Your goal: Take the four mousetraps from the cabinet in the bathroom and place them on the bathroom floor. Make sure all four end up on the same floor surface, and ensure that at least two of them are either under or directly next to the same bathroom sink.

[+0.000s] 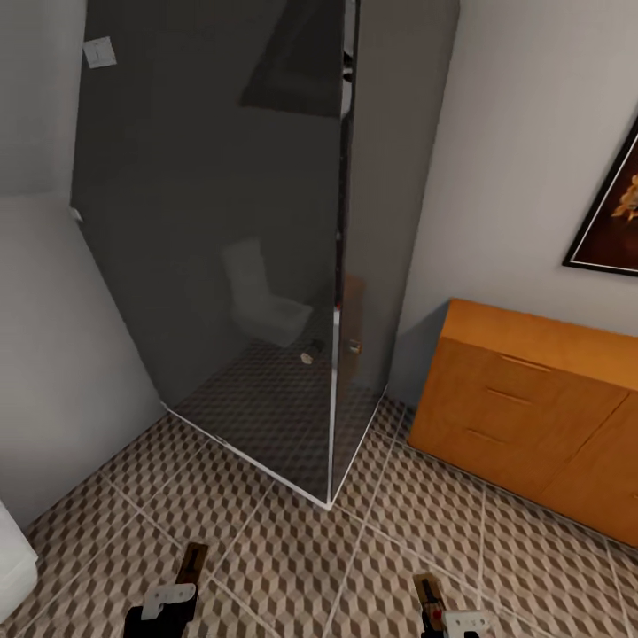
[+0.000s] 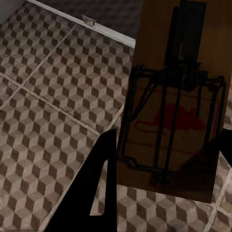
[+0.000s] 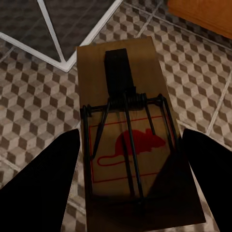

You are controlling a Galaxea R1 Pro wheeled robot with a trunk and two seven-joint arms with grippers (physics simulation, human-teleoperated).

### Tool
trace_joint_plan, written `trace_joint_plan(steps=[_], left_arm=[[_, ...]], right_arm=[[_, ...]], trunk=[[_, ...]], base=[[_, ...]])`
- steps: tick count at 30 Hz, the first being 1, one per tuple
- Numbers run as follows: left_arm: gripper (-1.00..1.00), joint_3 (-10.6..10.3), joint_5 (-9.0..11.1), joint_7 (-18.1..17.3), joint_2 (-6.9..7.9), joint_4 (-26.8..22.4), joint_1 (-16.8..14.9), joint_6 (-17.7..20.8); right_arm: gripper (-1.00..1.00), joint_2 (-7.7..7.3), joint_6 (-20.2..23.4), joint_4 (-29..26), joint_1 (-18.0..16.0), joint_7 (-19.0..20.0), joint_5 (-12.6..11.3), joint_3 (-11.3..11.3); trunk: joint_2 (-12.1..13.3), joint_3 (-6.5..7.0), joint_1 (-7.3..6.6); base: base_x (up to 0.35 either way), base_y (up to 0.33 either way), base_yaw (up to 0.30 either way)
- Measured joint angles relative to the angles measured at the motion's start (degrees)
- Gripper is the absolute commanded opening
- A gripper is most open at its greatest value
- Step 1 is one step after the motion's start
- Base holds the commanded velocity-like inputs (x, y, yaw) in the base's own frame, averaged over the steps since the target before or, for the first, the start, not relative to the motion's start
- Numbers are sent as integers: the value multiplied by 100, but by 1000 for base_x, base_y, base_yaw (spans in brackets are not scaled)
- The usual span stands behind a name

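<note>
Each pincer, left [image 1: 190,567] and right [image 1: 429,592], clamped on a flat tan wooden mousetrap [image 2: 174,104] [image 3: 133,133] above the cube-patterned tiled bathroom floor [image 1: 372,567]; carry level toward the sink, lower flat before releasing.

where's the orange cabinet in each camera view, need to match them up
Head view: the cabinet stands at right, against the wall below the framed picture.
Right wrist view: one orange corner, beyond the held mousetrap.
Left wrist view: not in it.
Shared landmark: the white base rail of the glass shower enclosure on the cube-pattern floor.
</note>
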Motion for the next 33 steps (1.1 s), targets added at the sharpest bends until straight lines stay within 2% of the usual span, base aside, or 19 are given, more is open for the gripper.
trace_joint_plan(steps=[33], left_arm=[[-100, 1, 1, 0, -11, 0, 0, 0]], right_arm=[[-100, 0, 0, 6, 1, -2, 0, 0]], trunk=[[0, 129, 0]], base=[[0, 0, 268]])
